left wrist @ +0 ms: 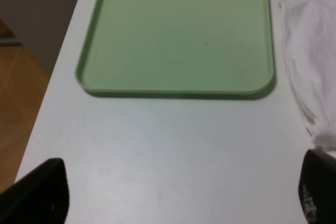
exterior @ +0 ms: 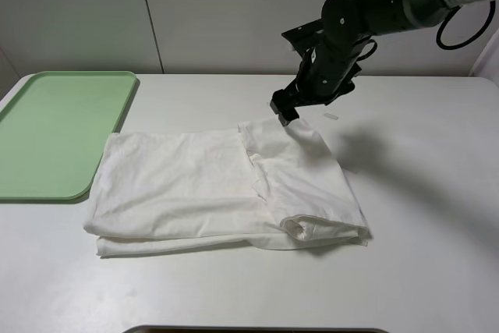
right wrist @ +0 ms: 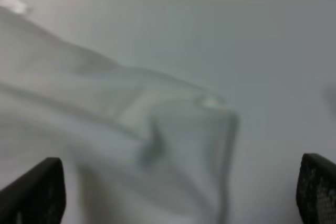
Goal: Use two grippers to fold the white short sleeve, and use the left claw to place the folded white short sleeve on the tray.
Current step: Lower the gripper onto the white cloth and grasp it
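Note:
The white short sleeve (exterior: 226, 189) lies folded and wrinkled in the middle of the table, with one part laid over its right end. My right gripper (exterior: 285, 107) hangs just above the shirt's far edge. In the right wrist view (right wrist: 176, 192) its jaws are wide apart and empty, over blurred white cloth (right wrist: 121, 140). The pale green tray (exterior: 54, 130) sits at the table's left, empty. My left arm is out of the high view. In the left wrist view my left gripper (left wrist: 176, 195) is open and empty above bare table, with the tray (left wrist: 178, 35) ahead and the shirt's edge (left wrist: 310, 61) beside it.
A small white tape strip (exterior: 331, 116) lies on the table just right of the right gripper. The table's left edge (left wrist: 63, 66) runs beside the tray, with wooden floor beyond. A dark edge (exterior: 257, 330) shows at the bottom of the high view.

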Controlling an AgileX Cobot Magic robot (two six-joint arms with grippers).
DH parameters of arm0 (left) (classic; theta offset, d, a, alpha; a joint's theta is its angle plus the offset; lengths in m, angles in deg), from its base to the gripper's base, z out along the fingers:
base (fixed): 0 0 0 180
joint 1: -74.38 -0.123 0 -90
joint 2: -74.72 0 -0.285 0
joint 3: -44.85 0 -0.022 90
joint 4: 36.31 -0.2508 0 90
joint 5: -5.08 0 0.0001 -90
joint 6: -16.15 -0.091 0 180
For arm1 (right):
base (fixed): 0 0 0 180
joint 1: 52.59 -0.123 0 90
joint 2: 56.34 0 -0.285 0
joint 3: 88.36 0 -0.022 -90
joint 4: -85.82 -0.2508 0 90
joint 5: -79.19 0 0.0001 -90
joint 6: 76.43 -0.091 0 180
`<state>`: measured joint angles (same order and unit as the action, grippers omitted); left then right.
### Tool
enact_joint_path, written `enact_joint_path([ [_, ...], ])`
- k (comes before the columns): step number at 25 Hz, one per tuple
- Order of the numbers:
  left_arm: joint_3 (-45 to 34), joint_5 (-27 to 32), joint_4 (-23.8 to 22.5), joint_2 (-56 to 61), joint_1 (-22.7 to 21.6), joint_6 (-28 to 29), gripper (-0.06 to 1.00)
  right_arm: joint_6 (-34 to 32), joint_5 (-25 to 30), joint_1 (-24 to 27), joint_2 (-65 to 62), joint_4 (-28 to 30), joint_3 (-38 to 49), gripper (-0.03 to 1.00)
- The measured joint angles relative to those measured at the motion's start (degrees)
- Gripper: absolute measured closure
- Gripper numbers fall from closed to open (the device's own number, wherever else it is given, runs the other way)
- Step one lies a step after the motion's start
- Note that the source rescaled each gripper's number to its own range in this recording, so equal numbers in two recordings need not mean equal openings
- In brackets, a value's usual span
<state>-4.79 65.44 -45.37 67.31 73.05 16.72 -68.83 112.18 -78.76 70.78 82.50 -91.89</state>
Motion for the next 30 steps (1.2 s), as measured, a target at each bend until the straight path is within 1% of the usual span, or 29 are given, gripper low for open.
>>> enact_joint_path([
  [1, 0.0, 0.0, 0.0, 0.0, 0.0, 0.0, 0.08, -4.4, 0.9, 0.0, -0.9, 7.0, 0.0, 0.01],
  [2, 0.0, 0.0, 0.0, 0.0, 0.0, 0.0, 0.08, -8.0, 1.5, 0.0, -1.6, 12.2, 0.0, 0.01],
  [3, 0.0, 0.0, 0.0, 0.0, 0.0, 0.0, 0.08, -10.6, 1.7, 0.0, -2.4, 14.6, 0.0, 0.01],
  [4, 0.0, 0.0, 0.0, 0.0, 0.0, 0.0, 0.08, -12.2, 2.2, 0.0, -3.0, 15.2, 0.0, 0.01],
  [7, 0.0, 0.0, 0.0, 0.0, 0.0, 0.0, 0.08, -13.4, 3.9, 0.0, -4.8, 15.9, 0.0, 0.01],
  [11, 0.0, 0.0, 0.0, 0.0, 0.0, 0.0, 0.08, -13.5, 9.0, 0.9, -8.5, 16.7, 0.0, 0.01],
  [14, 0.0, 0.0, 0.0, 0.0, 0.0, 0.0, 0.08, -13.5, 10.4, 1.4, -9.5, 16.7, 0.0, 0.01],
  [15, 0.0, 0.0, 0.0, 0.0, 0.0, 0.0, 0.08, -13.5, 15.2, 3.3, -12.9, 16.7, 0.0, 0.01],
  [16, 0.0, 0.0, 0.0, 0.0, 0.0, 0.0, 0.08, -13.5, 15.2, 3.3, -12.9, 16.7, 0.0, 0.01],
  [18, 0.0, 0.0, 0.0, 0.0, 0.0, 0.0, 0.08, -13.6, 20.1, 5.5, -16.0, 16.8, 0.0, 0.01],
  [20, 0.0, 0.0, 0.0, 0.0, 0.0, 0.0, 0.08, -13.6, 23.9, 7.7, -18.8, 17.2, 0.2, 0.01],
  [21, 0.0, 0.0, 0.0, 0.0, 0.0, 0.0, 0.08, -13.6, 24.9, 8.6, -20.0, 17.3, 0.6, 0.01],
  [22, 0.0, 0.0, 0.0, 0.0, 0.0, 0.0, 0.08, -13.6, 26.1, 10.6, -22.6, 17.5, 1.8, 0.01],
  [24, 0.0, 0.0, 0.0, 0.0, 0.0, 0.0, 0.08, -13.6, 26.4, 14.2, -27.3, 17.5, 4.5, 0.01],
  [28, 0.0, 0.0, 0.0, 0.0, 0.0, 0.0, 0.08, -13.6, 26.3, 19.8, -35.4, 17.5, 9.5, -0.02],
  [30, 0.0, 0.0, 0.0, 0.0, 0.0, 0.0, 0.08, -13.6, 23.9, 24.3, -45.4, 16.3, 15.2, -0.03],
])
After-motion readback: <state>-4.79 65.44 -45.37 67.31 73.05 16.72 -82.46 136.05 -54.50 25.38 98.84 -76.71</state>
